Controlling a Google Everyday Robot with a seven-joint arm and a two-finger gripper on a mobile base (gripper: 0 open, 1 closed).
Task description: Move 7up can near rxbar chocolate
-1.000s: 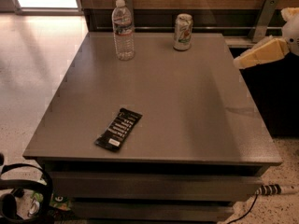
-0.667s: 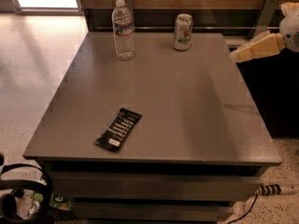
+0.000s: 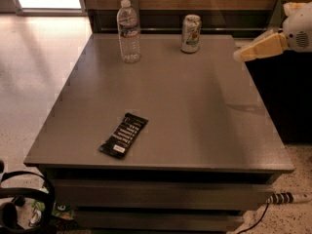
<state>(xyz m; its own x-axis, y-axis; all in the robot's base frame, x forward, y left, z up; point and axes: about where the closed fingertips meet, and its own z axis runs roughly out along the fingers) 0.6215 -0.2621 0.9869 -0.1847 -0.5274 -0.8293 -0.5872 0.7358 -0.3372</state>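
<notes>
- One small pale silvery-white aluminium 7up can (image 3: 191, 33) with green and red markings stands upright at the far edge of the grey surface (image 3: 195, 106), right of centre.
- One flat black rectangular rxbar chocolate (image 3: 124, 135) wrapper with rows of white text lies flat near the front-left, well apart from the can.
- One tall clear plastic water bottle (image 3: 128, 31) stands upright at the far edge, left of the can and not touching it.
- One tan end effector (image 3: 246, 54) hangs in the air off the right edge of the surface, near the can but clear of it. I cannot tell whether it is released or clenched.
- Judgement: the grasp is not yet made and the whole carry is left.
- Risk: a sideways approach could clip the can, and a light can would tip and roll.
- Risk: overshooting leftward could knock over the bottle.
- Risk: a loose grip over the long diagonal carry could drop the can.
- Risk: setting the can down on the wrapper's edge would leave it tilted, so aim just beside the bar.
</notes>
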